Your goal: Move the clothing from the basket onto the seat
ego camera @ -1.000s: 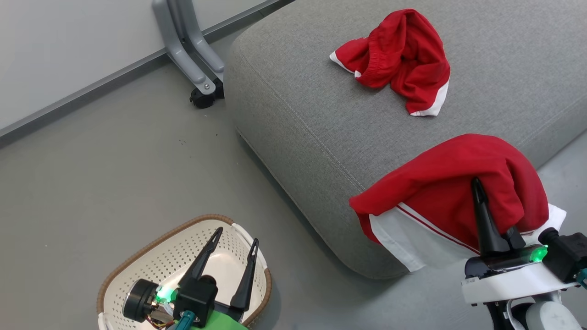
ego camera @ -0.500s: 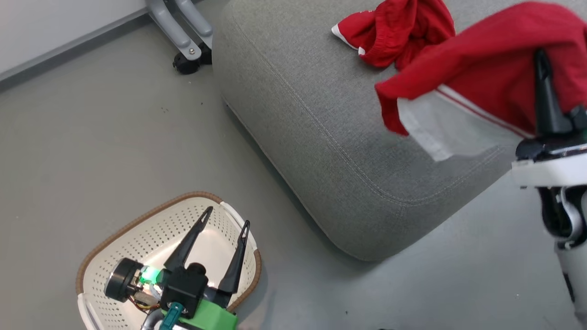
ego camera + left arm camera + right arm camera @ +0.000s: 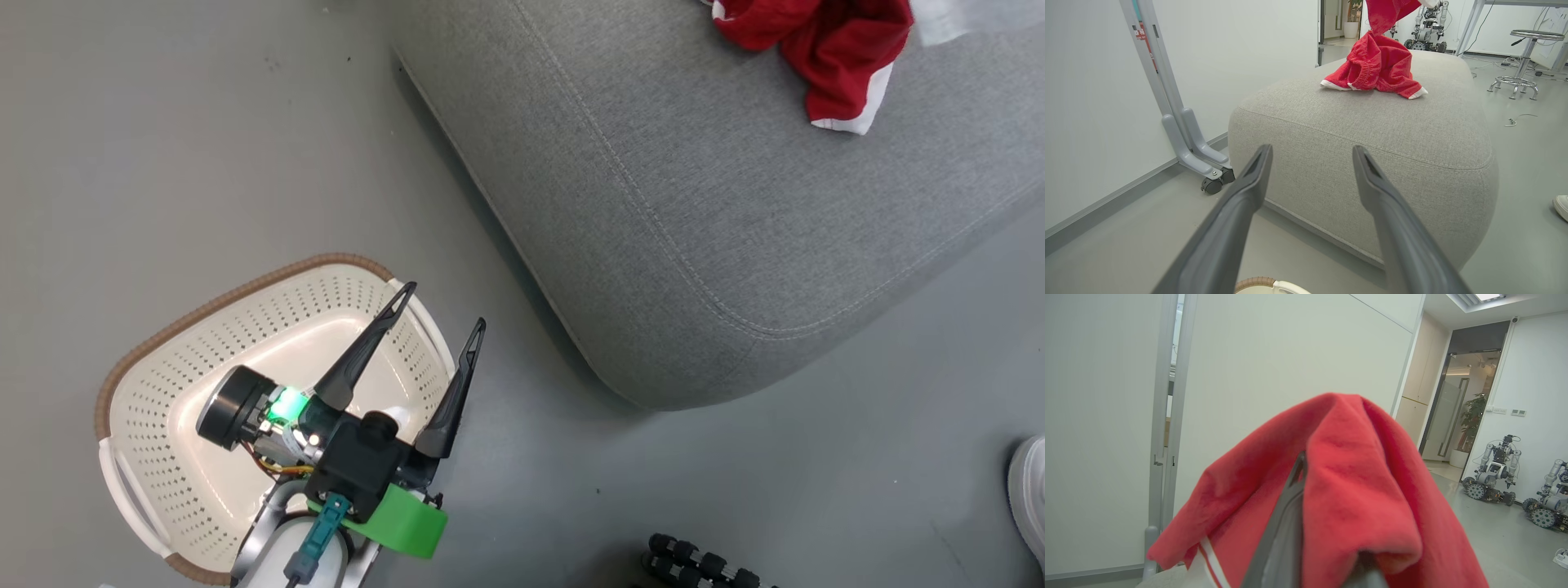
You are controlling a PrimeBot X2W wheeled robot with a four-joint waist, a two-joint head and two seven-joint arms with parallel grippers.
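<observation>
One red garment is laid crumpled on the far part of the grey sofa. A second red garment, white-striped, is clenched in the right gripper and draped over its fingers, raised above the sofa. The left gripper is held released, fingers spread wide, over the cream laundry basket, which is set on the floor near the sofa's left side.

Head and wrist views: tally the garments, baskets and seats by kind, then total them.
Red garments: 2, one lying on the grey sofa, the other held by the right gripper
Laundry basket: 1
Grey sofa: 1
Total: 4
</observation>
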